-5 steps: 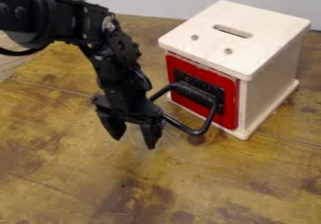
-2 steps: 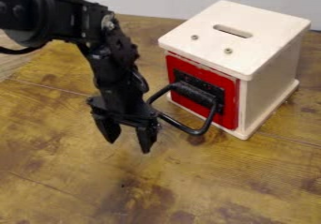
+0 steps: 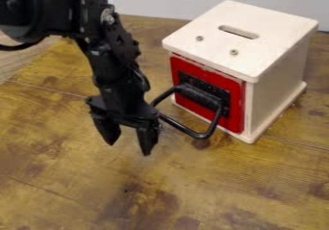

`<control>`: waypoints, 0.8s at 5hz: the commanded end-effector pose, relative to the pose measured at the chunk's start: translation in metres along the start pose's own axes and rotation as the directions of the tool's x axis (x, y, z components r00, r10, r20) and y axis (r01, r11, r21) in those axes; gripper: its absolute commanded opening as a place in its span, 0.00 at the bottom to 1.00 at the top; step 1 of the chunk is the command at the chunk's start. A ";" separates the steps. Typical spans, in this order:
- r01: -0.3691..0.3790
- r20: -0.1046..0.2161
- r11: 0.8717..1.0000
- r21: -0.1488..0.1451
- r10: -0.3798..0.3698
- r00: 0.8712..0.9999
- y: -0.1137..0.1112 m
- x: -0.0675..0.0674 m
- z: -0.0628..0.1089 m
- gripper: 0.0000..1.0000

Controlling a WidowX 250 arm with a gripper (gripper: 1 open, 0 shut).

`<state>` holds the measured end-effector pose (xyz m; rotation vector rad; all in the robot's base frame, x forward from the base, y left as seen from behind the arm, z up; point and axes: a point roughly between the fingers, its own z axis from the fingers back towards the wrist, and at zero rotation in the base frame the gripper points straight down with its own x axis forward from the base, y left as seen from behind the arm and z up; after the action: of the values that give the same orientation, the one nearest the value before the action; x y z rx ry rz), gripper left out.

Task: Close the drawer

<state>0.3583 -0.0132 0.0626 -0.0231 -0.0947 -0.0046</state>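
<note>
Currently, drawer [image 3: 202,95]: right of center frame, flush with cream box's front, black handle [image 3: 202,132] angled toward lower center.
Fingers [image 3: 130,142]: slightly apart, just left of handle, low on desk [image 3: 77,191].
Closing push: none left to make, drawer shut.

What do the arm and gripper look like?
The arm is black, with thick, rounded segments and a dark cable at the upper left. The gripper is black too, with short, blocky fingers. No markings are readable.
</note>
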 end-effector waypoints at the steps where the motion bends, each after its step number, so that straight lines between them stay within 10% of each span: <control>1: -0.004 0.109 1.000 0.005 0.004 0.994 0.004 0.014 0.040 1.00; 4: -0.013 0.111 1.000 0.001 0.013 0.994 0.004 0.011 0.047 1.00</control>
<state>0.3569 -0.0130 0.0720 -0.0224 -0.0946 0.0002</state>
